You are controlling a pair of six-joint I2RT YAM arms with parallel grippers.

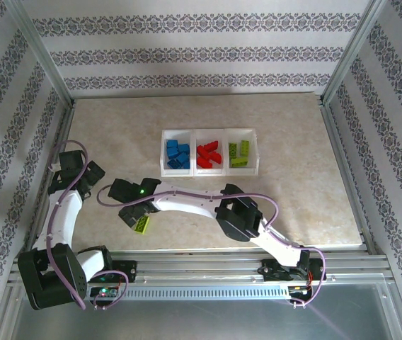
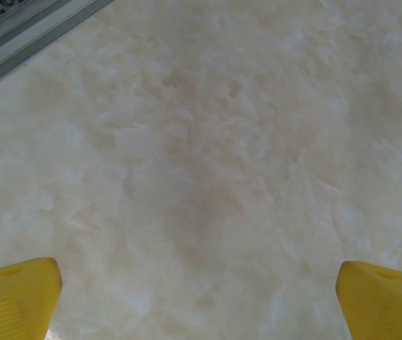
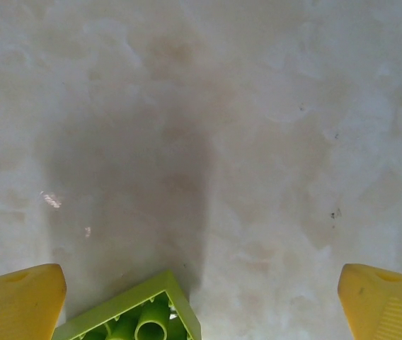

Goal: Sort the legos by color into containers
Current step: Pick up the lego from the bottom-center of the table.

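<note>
Right wrist: my right gripper [image 3: 201,301] spread wide, lime brick [image 3: 134,317] underside-up in the gap; left gripper [image 2: 199,294] spread wide too.

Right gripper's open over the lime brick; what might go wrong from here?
1. The lime brick lies underside up, skewed and off-centre in the open right gripper; closing may twist or flick it away.
2. The green bin is farthest away; a weak grip might drop the brick into the red bin or blue bin.
</note>
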